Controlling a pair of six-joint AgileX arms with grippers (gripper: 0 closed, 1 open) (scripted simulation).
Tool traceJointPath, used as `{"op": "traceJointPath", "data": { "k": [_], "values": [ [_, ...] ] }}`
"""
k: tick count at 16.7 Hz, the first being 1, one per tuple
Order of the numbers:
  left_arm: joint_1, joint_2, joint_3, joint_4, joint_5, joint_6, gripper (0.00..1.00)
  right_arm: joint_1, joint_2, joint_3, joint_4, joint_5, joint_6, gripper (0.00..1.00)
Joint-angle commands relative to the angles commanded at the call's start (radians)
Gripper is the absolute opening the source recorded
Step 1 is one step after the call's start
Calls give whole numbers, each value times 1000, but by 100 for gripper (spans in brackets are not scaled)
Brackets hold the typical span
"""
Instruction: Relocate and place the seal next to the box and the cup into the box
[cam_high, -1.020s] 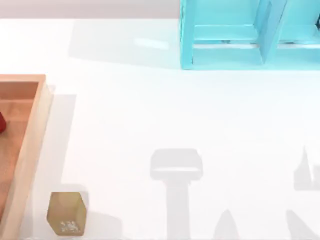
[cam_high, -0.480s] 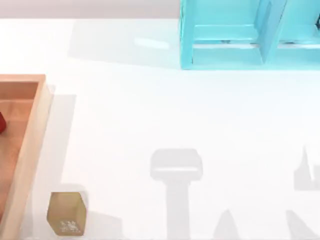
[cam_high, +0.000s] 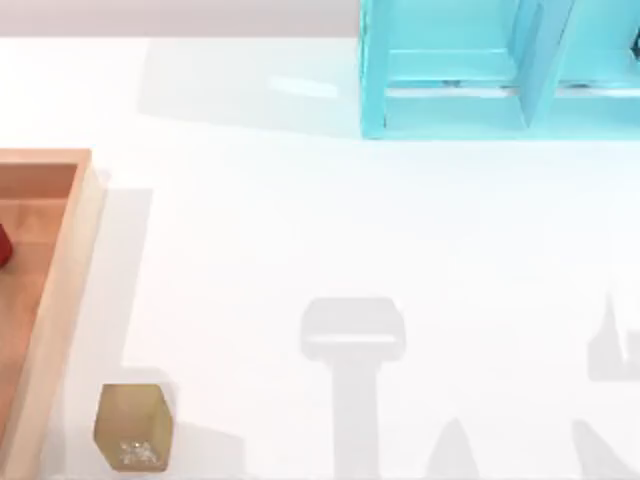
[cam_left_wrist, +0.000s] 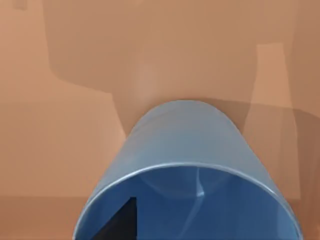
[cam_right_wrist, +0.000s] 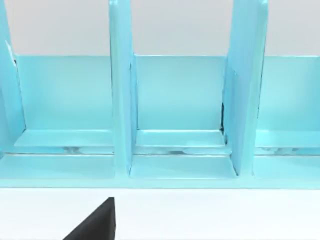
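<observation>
The blue cup (cam_left_wrist: 185, 150) hangs close over the orange-brown floor of the box (cam_left_wrist: 60, 125) in the left wrist view. My left gripper (cam_left_wrist: 102, 227) is shut on the cup's rim, with one dark finger (cam_left_wrist: 120, 222) inside the cup. From above, the box (cam_high: 62, 290) lies at the table's left edge. The golden-brown seal (cam_high: 132, 428) stands on the table just right of the box's wall, near the front edge, white marks on its front face. My right gripper (cam_right_wrist: 95, 225) faces the cyan shelf, parked.
A cyan shelf unit (cam_high: 500, 70) with upright dividers stands at the back right of the table. A small red thing (cam_high: 3, 245) shows inside the box at the picture's left edge. Grey shadows of the arms fall on the white table's front half.
</observation>
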Motion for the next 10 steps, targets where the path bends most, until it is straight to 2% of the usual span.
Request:
{"op": "traceJointPath", "data": {
  "k": [7,10],
  "values": [
    [-1,-1,3,-3,0,0,100,0,0,0,0,0,0,100],
    [-3,-12,66,-71,1,1,100,0,0,0,0,0,0,100]
  ]
}}
